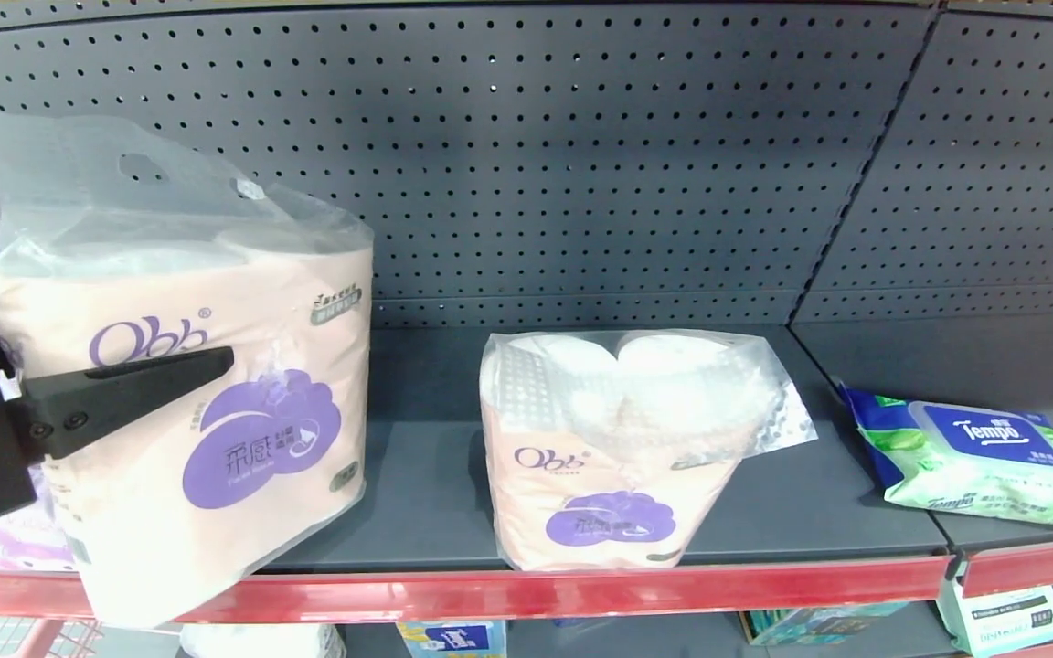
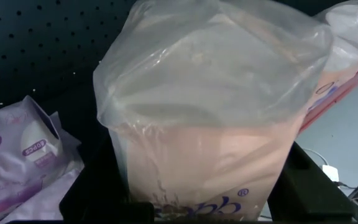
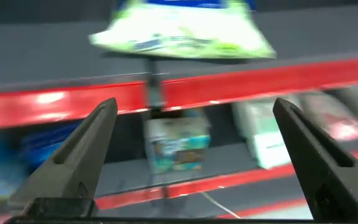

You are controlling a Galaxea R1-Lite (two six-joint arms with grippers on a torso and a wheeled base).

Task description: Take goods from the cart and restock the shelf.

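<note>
Head view: my left claw (image 2: 204,208) pinches the pink toilet-roll pack in clear plastic (image 1: 243,302) upright, overhanging the front of the grey metal shelf (image 1: 417,512), I guess ready to slide in; right claw (image 3: 194,106) spread, empty.

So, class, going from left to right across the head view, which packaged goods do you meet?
large toilet-roll pack → smaller toilet-roll pack → wet-wipes pack

Bright, even light; glare on red shelf edge (image 1: 490,592); soft shadows.
</note>
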